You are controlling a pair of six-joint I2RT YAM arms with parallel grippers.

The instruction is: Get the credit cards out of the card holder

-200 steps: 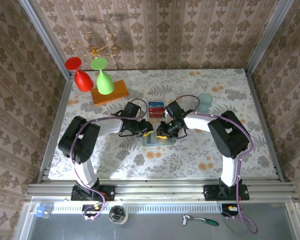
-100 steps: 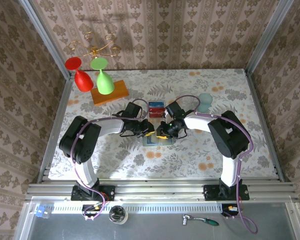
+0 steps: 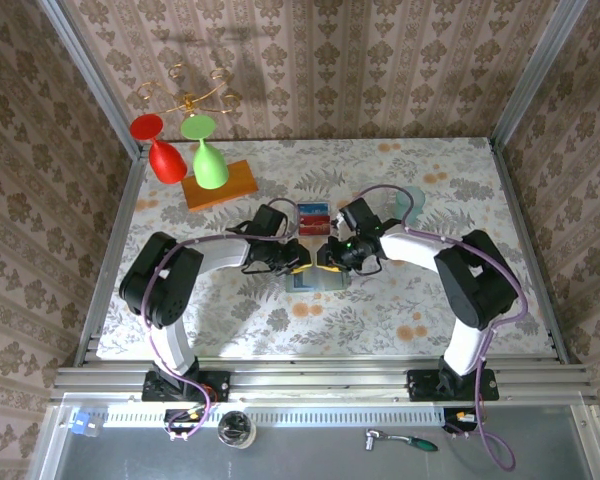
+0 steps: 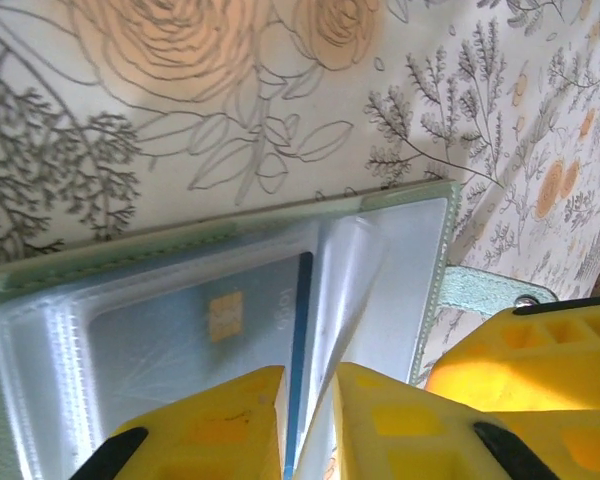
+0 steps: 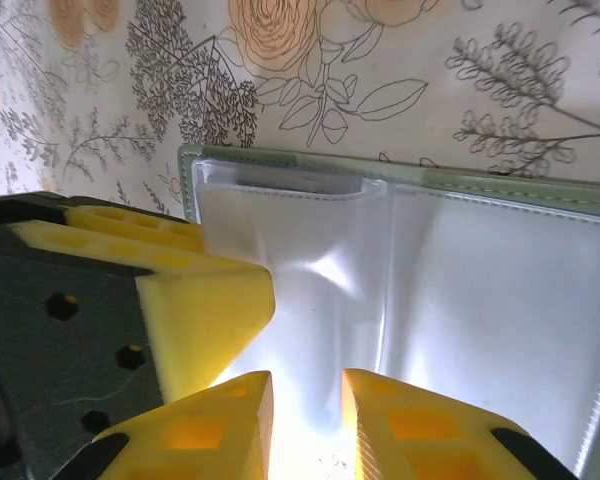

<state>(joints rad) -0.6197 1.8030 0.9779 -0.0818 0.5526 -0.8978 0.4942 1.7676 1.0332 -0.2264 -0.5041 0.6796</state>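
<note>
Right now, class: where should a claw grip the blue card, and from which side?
Pinch the blue card by its dark edge facing the snap tab, coming from that side: it lies flat in a clear sleeve, so likely only that edge is free.

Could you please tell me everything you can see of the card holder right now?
The card holder is a pale sage-green wallet lying open and flat on the floral tabletop, between the two arms. Inside are glossy clear plastic sleeves; one holds a blue card with a gold chip. A green snap tab sticks out from one edge. The left gripper and the right gripper are both partly open at the sleeves, pinching nothing.
</note>
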